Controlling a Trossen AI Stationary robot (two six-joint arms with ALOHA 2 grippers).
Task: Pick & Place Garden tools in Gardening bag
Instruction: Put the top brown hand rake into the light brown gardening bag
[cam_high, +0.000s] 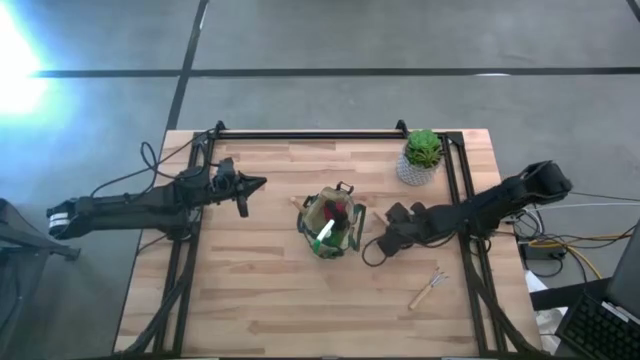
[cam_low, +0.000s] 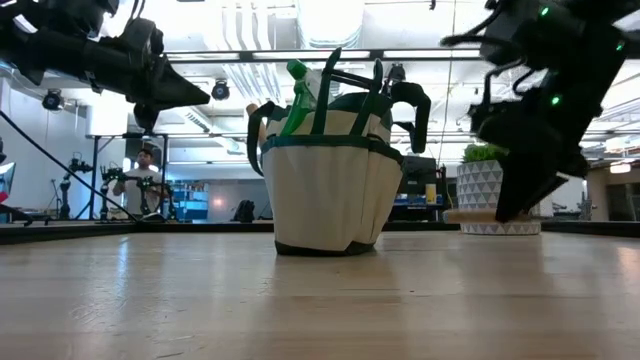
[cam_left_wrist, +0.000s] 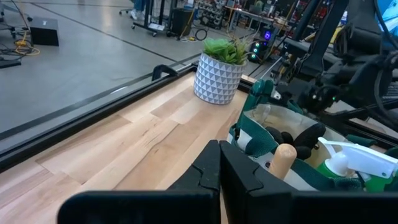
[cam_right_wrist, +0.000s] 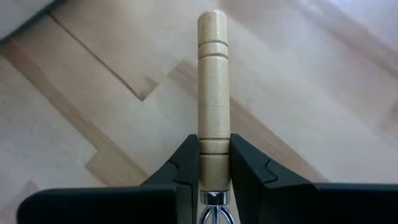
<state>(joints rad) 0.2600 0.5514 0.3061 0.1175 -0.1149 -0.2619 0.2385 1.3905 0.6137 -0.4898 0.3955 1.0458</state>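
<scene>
My right gripper (cam_right_wrist: 214, 163) clamped on a fork's wooden handle (cam_right_wrist: 212, 87), just right of bag (cam_high: 330, 224), left gripper (cam_left_wrist: 219, 168) closed, raised left of bag

We see the beige, green-trimmed gardening bag (cam_high: 331, 225) upright mid-table, tools poking out; one wooden-handled fork (cam_high: 429, 288) lies flat nearby.

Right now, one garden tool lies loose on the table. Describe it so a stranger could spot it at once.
Seen from above, find the wooden table and the beige gardening bag at its centre. Below and right of the bag, near the table's right edge, lies a small hand fork with a pale wooden handle and metal prongs. It alone lies loose on the wood.
</scene>
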